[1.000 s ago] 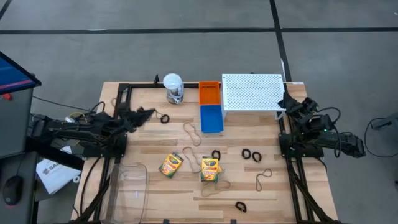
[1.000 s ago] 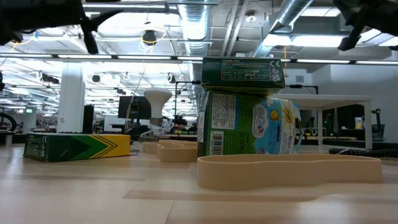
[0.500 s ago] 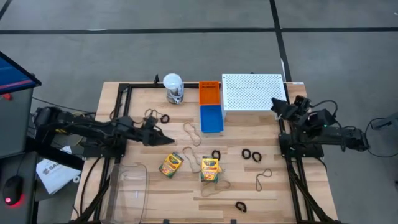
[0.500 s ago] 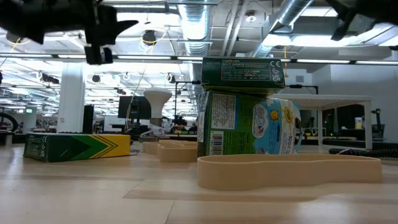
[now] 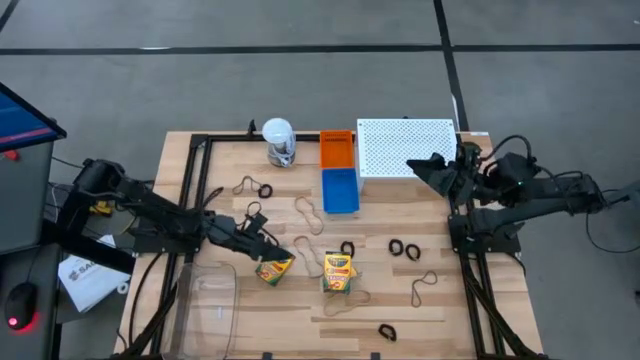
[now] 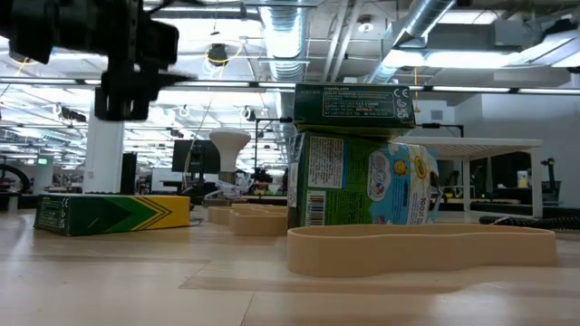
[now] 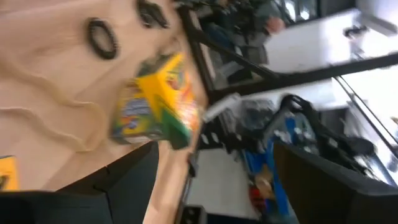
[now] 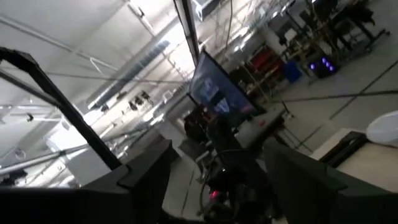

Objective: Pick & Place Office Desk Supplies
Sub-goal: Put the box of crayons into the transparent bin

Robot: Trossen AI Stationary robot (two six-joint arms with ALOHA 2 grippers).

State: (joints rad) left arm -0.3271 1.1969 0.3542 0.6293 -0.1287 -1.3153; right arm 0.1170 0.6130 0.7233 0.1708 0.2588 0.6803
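Three crayon boxes sit on the wooden table, one (image 5: 273, 268) left of the other (image 5: 339, 272) two, which are stacked. Tan rubber-band loops (image 5: 310, 213) and black ring clips (image 5: 403, 247) lie scattered around them. My left gripper (image 5: 268, 246) hovers open just above and to the far left of the left crayon box (image 7: 155, 102), touching nothing. In the low view it (image 6: 136, 68) hangs well above the table. My right gripper (image 5: 418, 166) is open in the air over the right end of the white shelf, with nothing between its fingers (image 8: 149, 165).
At the back stand a white-lidded jar (image 5: 279, 142), an orange bin (image 5: 337, 150), a blue bin (image 5: 340, 190) and the white perforated shelf (image 5: 400, 145). A clear plastic container (image 5: 208, 300) sits at the near left. Black frame rails (image 5: 195, 185) run along both table sides.
My left gripper has swung from the far left of the table toward the near edge and right, arriving beside the left crayon box, and has opened. My right gripper has moved toward the table's left, over the shelf's right end, and has opened too.
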